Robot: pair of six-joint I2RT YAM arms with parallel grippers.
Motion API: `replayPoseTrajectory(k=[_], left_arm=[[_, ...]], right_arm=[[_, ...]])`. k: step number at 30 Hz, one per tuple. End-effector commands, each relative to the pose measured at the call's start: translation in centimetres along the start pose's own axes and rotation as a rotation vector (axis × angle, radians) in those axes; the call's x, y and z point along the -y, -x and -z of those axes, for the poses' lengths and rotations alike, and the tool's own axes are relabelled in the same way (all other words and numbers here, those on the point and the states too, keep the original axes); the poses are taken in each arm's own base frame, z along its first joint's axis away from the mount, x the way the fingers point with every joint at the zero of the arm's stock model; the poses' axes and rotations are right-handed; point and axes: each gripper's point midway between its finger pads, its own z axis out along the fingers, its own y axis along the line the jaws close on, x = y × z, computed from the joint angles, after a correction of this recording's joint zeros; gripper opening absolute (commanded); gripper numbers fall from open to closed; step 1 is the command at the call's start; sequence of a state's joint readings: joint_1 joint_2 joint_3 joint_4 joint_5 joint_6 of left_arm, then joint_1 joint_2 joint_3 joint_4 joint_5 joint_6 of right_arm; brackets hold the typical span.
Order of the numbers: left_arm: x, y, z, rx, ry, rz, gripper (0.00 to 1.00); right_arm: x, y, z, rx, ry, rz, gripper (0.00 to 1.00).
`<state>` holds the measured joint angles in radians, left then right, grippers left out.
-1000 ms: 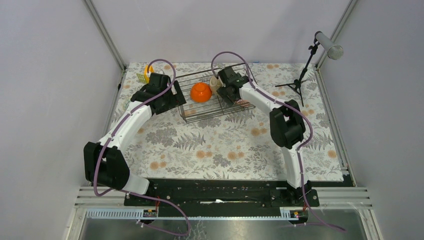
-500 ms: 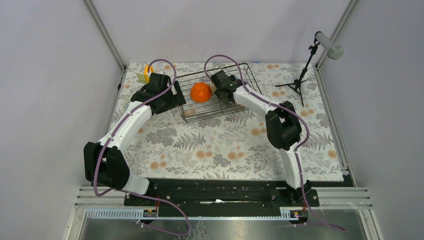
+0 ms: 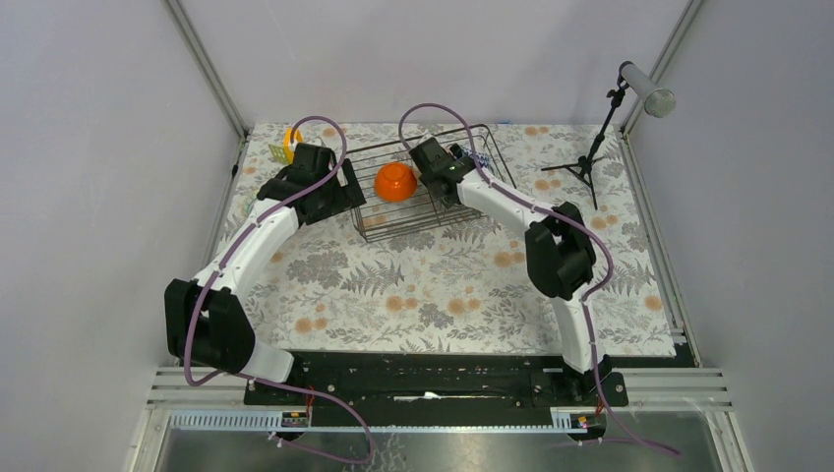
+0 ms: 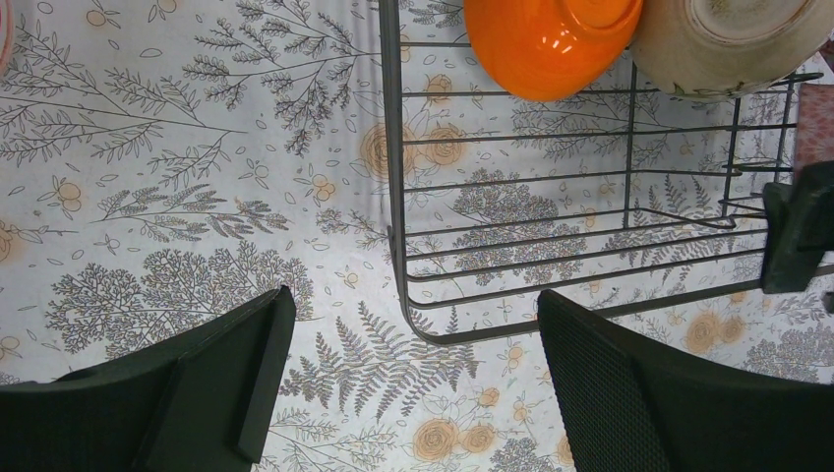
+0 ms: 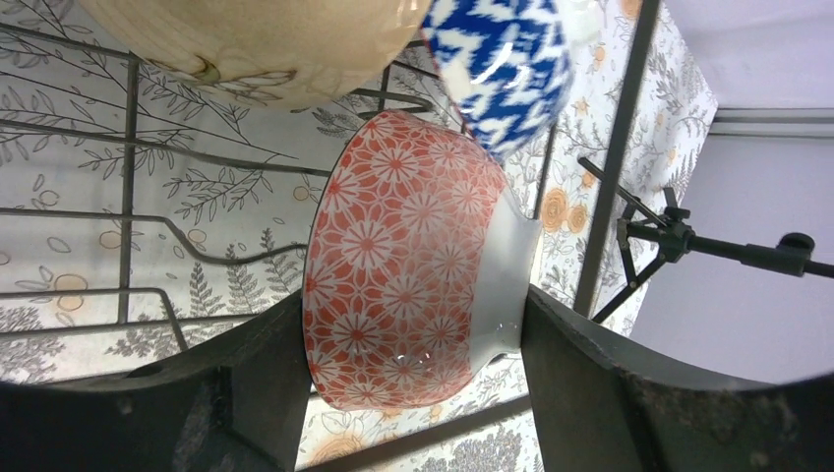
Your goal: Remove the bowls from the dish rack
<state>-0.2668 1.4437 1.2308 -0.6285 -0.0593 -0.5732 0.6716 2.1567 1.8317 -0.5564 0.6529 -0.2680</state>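
The black wire dish rack (image 3: 393,218) stands at the back middle of the table. An orange bowl (image 3: 394,180) sits in it, also seen in the left wrist view (image 4: 551,44) next to a beige bowl (image 4: 733,39). My right gripper (image 5: 413,364) is inside the rack (image 5: 615,157), shut on a pink patterned bowl (image 5: 413,256) held on edge. The beige bowl (image 5: 266,39) and a blue-white zigzag bowl (image 5: 502,69) lie just beyond it. My left gripper (image 4: 413,374) is open and empty above the rack's near left corner (image 4: 393,197). The other bowls are hidden.
A small orange object (image 3: 292,138) with a yellow-green item sits at the back left corner. A black tripod (image 3: 590,162) stands at the back right, also in the right wrist view (image 5: 688,241). Enclosure walls ring the floral table cloth (image 3: 413,295).
My right gripper has risen a little inside the rack and now covers the beige bowl from above. The left arm has not moved.
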Motion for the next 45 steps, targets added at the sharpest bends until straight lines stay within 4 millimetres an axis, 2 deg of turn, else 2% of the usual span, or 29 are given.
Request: replayPoseTrajectory(k=[1, 7, 14, 21, 27, 33, 38, 42, 45], left_arm=[[1.1, 2.4, 1.6, 0.093, -0.048, -0.009, 0.98], [1.3, 2.3, 1.7, 0.089, -0.061, -0.01, 0.98], [2.4, 1.9, 1.9, 0.071, -0.132, -0.025, 0.98], [3.2, 1.5, 2.1, 0.058, -0.184, -0.041, 0.98], [3.6, 1.5, 2.4, 0.056, -0.213, -0.048, 0.99], [4.5, 1.1, 2.1, 0.023, -0.274, -0.032, 0.98], [5.1, 0.8, 1.7, -0.016, -0.321, -0.014, 0.96], [5.9, 0.7, 1.4, -0.037, -0.372, -0.016, 0.95], [6.8, 0.6, 1.3, -0.06, -0.419, -0.032, 0.95]], right_arm=[[5.6, 4.1, 6.5, 0.151, -0.069, -0.165, 0.52], [6.6, 6.1, 9.1, 0.231, -0.01, -0.248, 0.51], [5.7, 8.3, 12.1, 0.333, 0.166, -0.36, 0.48], [3.0, 8.6, 11.0, 0.312, 0.261, -0.408, 0.44], [1.1, 10.0, 11.5, 0.341, 0.373, -0.482, 0.43], [0.7, 10.6, 11.6, 0.334, 0.479, -0.588, 0.39], [0.4, 10.1, 10.4, 0.273, 0.672, -0.775, 0.36], [1.3, 9.4, 9.5, 0.255, 0.818, -0.947, 0.35], [1.6, 9.3, 9.4, 0.265, 0.879, -0.997, 0.35]])
